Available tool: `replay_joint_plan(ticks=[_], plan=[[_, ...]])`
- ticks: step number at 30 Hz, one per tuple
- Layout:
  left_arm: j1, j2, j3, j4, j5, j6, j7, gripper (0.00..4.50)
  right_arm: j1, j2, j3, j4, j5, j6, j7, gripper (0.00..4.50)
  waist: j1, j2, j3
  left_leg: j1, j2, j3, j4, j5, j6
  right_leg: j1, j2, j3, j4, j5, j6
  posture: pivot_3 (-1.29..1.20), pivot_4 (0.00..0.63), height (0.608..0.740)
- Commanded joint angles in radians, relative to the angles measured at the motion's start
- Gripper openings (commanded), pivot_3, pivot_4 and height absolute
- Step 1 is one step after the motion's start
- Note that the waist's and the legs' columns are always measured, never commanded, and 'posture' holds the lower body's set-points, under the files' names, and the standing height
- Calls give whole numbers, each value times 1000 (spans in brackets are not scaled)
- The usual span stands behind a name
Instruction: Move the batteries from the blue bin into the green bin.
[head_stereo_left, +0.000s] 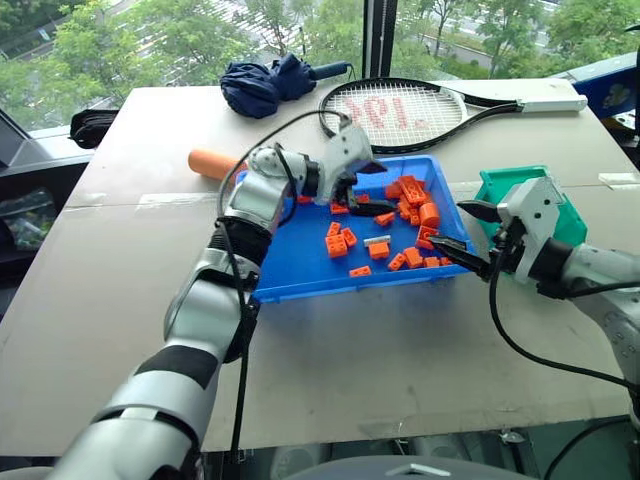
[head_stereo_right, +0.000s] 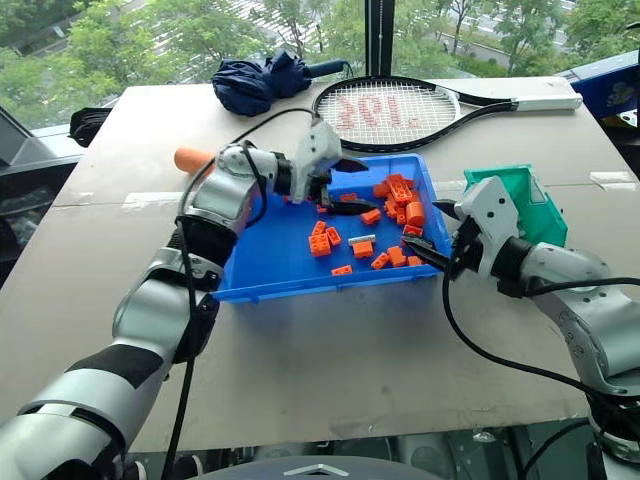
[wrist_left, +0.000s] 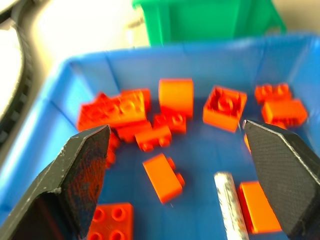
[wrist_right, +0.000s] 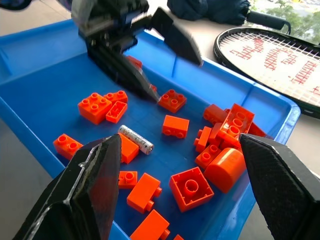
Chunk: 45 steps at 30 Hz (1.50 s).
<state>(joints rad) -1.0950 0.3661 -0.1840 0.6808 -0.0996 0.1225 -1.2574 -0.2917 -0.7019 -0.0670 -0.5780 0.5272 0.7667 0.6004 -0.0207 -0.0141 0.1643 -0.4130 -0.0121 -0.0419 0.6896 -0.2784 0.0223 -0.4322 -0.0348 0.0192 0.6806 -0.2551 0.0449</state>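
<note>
One grey-silver battery (head_stereo_left: 377, 240) lies flat in the middle of the blue bin (head_stereo_left: 300, 285), among several orange toy bricks (head_stereo_left: 412, 198). My left gripper (head_stereo_left: 371, 186) hangs over the bin's far part, open and empty, aimed toward the right. In the left wrist view its fingers (wrist_left: 82, 165) stand wide apart, with the battery (wrist_left: 230, 202) below them. My right gripper (head_stereo_left: 466, 232) is open and empty at the bin's right rim, in front of the green bin (head_stereo_left: 520, 185). In the right wrist view it faces the battery (wrist_right: 135, 139). The green bin's inside is hidden.
A tennis racket (head_stereo_left: 400, 112) and a folded navy umbrella (head_stereo_left: 270, 85) lie behind the blue bin. An orange cylinder (head_stereo_left: 210, 162) rests to its far left, and a black object (head_stereo_left: 95, 125) sits at the table's far left edge.
</note>
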Motion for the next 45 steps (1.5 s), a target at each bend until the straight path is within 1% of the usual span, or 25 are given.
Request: replay_joint_plan(ticks=[1,2,5,7,9,14,18,23,25,31,39,45], plan=[[46,127,68,-197,-98,114,-117,4445,-113,15,89,66,-48,32,-15,3773,-16,1,0,1,1,0,-1,0,0,0,0,1,0,0,0,0,150,740],[72,173,77,-247,-113,148,-139,4445,-153,30,125,104,-66,41,-19,3773,-23,1,-1,1,2,0,-1,0,0,0,0,1,0,0,0,0,150,740],[150,290,104,-384,-151,234,-175,4445,-247,81,204,204,-97,59,-14,3773,-23,1,-1,3,3,1,-3,1,-1,0,1,2,0,0,0,0,150,740],[210,365,123,-470,-172,282,-187,4445,-304,108,254,277,-130,47,3,3773,-21,1,0,2,4,1,-3,1,-1,0,1,2,0,0,0,0,150,740],[300,450,165,-588,-213,346,-199,4445,-368,143,310,376,-182,-3,21,3773,-21,1,0,1,3,0,-2,1,-1,-1,1,0,-1,0,0,0,150,740],[458,562,246,-792,-309,474,-168,4445,-448,176,412,520,-293,-112,88,3773,-8,1,0,-1,2,-1,-1,1,-1,-1,-1,0,-1,0,0,0,150,740],[581,627,335,-911,-364,550,-117,4445,-483,196,437,550,-306,-111,153,3773,-10,1,0,-1,2,-2,-1,1,-1,-1,-1,0,-1,0,0,0,150,740],[669,676,414,-997,-434,614,-74,4445,-492,167,442,481,-309,-22,206,3773,-12,1,0,-1,2,-2,-1,1,-1,-1,-1,0,-1,0,0,0,150,740],[717,686,457,-1011,-461,624,-68,4445,-484,158,467,445,-319,-7,227,3773,-15,1,0,-1,2,-2,-2,0,-1,-1,-1,0,-1,0,0,0,150,740],[801,713,490,-977,-449,564,-61,4445,-481,184,491,475,-359,7,222,3773,-16,1,0,0,2,-2,-2,0,-1,-1,-1,0,-1,0,0,0,150,740],[814,711,481,-1022,-475,569,-6,4445,-550,277,539,579,-422,31,212,3773,-18,1,0,0,2,-2,-3,0,-1,-2,-1,0,0,0,0,0,150,740],[796,716,467,-1032,-488,578,19,4445,-577,319,583,633,-453,105,215,3773,-17,1,0,-1,2,-2,-3,1,-1,-2,-2,0,-1,0,0,0,150,740]])
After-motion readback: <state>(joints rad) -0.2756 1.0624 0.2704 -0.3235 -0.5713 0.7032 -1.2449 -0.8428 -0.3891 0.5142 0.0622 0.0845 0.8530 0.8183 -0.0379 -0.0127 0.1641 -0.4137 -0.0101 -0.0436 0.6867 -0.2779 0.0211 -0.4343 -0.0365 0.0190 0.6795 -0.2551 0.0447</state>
